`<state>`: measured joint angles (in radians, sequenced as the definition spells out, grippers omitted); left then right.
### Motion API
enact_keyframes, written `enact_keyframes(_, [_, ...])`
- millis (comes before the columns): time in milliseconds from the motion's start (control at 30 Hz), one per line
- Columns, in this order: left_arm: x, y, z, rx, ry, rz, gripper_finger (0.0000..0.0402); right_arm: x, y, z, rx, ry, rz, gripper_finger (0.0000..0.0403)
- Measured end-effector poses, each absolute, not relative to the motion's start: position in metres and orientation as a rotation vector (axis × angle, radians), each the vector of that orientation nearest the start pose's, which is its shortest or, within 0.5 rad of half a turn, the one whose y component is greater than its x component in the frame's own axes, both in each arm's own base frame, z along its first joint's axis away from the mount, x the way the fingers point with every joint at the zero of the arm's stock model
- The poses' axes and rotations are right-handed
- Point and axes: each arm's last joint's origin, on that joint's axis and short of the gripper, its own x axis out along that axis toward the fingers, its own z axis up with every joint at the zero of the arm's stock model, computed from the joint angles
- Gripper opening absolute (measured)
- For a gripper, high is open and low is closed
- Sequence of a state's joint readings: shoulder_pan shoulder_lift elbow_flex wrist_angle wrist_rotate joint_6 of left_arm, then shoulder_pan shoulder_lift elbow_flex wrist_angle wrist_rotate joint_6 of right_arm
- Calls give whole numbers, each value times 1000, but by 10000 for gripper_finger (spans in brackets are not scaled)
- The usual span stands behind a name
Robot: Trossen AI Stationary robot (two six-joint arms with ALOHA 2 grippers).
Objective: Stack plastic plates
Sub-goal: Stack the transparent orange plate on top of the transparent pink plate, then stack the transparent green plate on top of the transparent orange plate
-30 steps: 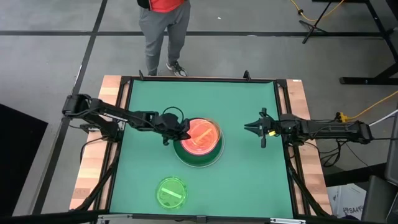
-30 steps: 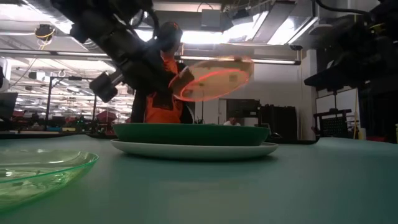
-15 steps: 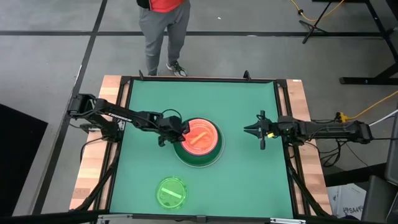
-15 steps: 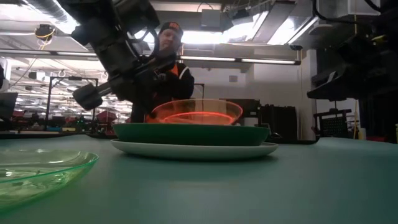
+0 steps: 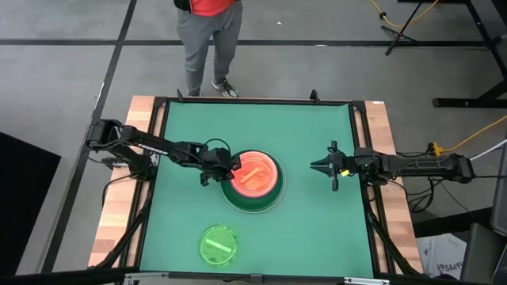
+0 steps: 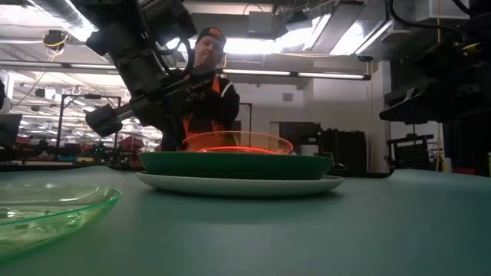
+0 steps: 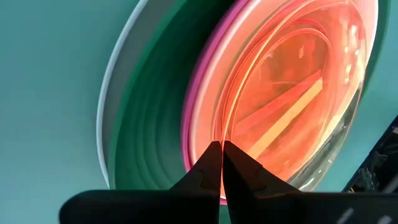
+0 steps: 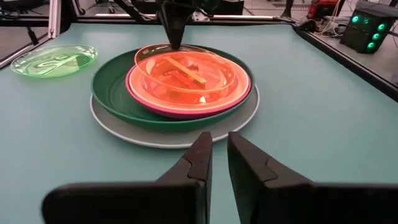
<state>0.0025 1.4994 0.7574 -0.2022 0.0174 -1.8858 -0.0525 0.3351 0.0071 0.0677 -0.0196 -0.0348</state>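
- High view: the left tool [image 5: 226, 168] pinched the orange plate [image 5: 255, 173] on the stack at frame centre; a lime plate [image 5: 218, 244] lay lower left.
- Low view: the orange plate sat on the green plate [image 6: 236, 164], so placing looked nearly done; release next.
- Right wrist view: the right tool [image 8: 219, 160] idled, slightly parted, empty.

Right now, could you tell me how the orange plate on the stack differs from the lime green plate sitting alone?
The orange plate rests on top of the stack, on the hot pink plate; the lime green plate lies by itself on the table mat. The left claw is shut on the orange plate's rim; nothing touches the lime green plate. Both are round and translucent.
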Motion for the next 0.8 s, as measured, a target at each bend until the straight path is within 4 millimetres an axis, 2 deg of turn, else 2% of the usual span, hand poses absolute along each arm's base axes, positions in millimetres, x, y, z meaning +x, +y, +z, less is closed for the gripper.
enact_keyframes(333, [279,0,167,-1732,648,876,2,115,-5,143,-25,264,-28,40])
enact_keyframes(633, [279,1,167,-1735,616,899,59,115,-5,142,-25,273,-28,40])
enact_keyframes(800, [279,0,167,-1730,618,895,78,115,-5,141,-24,281,-28,40])
